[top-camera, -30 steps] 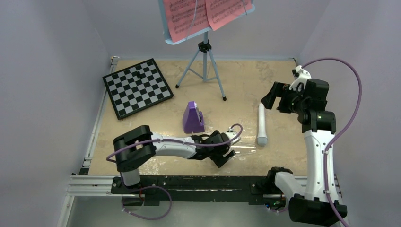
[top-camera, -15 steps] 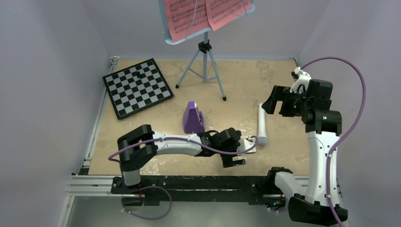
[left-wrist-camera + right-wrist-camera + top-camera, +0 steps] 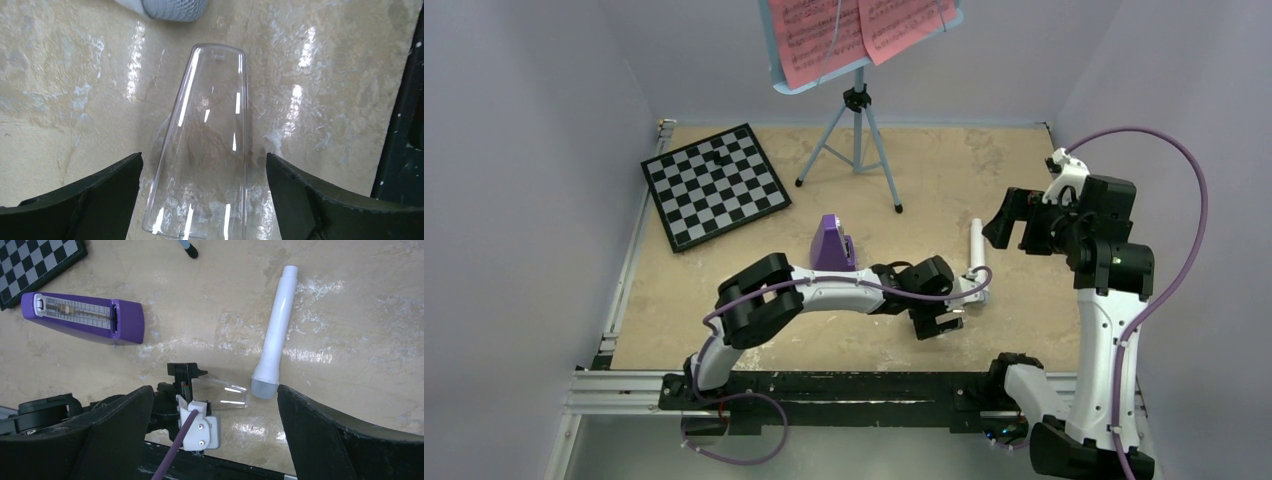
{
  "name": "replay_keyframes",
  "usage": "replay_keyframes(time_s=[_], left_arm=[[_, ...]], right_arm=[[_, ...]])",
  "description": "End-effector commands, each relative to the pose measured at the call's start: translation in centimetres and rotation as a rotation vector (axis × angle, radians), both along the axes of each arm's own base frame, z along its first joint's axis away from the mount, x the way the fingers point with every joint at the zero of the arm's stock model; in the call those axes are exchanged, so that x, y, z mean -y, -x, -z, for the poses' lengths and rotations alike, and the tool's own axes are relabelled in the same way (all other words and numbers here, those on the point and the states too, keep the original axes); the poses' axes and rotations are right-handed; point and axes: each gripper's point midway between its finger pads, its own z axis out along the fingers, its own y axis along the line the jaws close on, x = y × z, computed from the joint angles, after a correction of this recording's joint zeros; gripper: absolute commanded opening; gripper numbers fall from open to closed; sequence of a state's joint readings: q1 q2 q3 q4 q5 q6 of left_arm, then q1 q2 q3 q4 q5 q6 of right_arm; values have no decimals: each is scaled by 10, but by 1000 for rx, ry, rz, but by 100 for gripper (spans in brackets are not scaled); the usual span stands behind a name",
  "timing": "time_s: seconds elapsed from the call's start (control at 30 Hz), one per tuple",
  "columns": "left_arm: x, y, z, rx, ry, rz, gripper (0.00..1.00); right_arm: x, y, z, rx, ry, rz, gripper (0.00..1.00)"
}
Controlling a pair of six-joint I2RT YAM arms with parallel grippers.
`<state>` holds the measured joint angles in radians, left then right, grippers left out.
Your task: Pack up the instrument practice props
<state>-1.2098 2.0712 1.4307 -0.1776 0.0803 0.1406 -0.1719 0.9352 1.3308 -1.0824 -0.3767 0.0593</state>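
— Between the fingers of the left hand (image 3: 204,167), what's that see-through thing? Is it pinched or what?

— That's the clear cover (image 3: 202,125). It's lying flat on the bench (image 3: 944,180), wide end toward the wrist and narrow end pointing away. The hand is spread wide with one finger on either side. You can see bare bench between each finger and the cover, so nothing's gripped.

— Ok, and where's the white tube?

— The white tube (image 3: 276,325) is just ahead of that same hand. Its grey mesh end sits just past the cover's narrow tip, slightly to the left, with a little gap between them. The right hand (image 3: 212,390) hangs up above it, fingers also spread wide and holding nothing. From its wrist cam, the tube and the cover both show in the gap between its fingers.

— And the rest of the kit?

— The purple wedge (image 3: 832,250) sits off to the left hand's left, back alongside its forearm. The light-blue music stand (image 3: 858,110) is up on its tripod, well beyond both hands at the far side of the bench, with pink pages (image 3: 824,35) on its tray. The chessboard (image 3: 714,185) lies flat, well apart from either hand, out past the left arm's elbow.
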Motion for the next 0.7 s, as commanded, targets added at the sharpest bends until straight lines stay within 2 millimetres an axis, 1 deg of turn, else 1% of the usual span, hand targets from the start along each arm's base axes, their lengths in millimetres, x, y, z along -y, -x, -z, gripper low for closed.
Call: replay_keyframes(time_s=[0.0, 0.07, 0.17, 0.23, 0.33, 0.43, 0.5, 0.53, 0.6, 0.67], left_arm=[[-1, -1, -1, -39, -10, 4, 95], [-6, 1, 5, -49, -25, 3, 92], [-14, 2, 11, -87, -47, -32, 85], [-20, 3, 15, -118, -58, -55, 74], [-33, 3, 21, -179, -73, -150, 61], [-55, 4, 26, -222, -100, -273, 58], [-75, 6, 27, -288, -109, -388, 56], [-88, 8, 29, -333, -115, -462, 56], [-113, 14, 32, -427, -130, -605, 54], [-130, 20, 35, -482, -136, -702, 53]], right_arm=[[4, 0, -14, 37, 16, 14, 99], [5, -1, -14, 33, 8, 19, 99], [4, -4, -13, 26, -6, 23, 99], [4, -7, -11, 19, -15, 24, 99], [2, -9, -7, 1, -35, 23, 99], [-1, -12, 2, -33, -71, 23, 99], [-4, -15, 12, -73, -107, 32, 99], [-5, -17, 20, -107, -123, 40, 99], [-12, -18, 37, -180, -187, 36, 98], [-22, -18, 55, -261, -252, 30, 96]])
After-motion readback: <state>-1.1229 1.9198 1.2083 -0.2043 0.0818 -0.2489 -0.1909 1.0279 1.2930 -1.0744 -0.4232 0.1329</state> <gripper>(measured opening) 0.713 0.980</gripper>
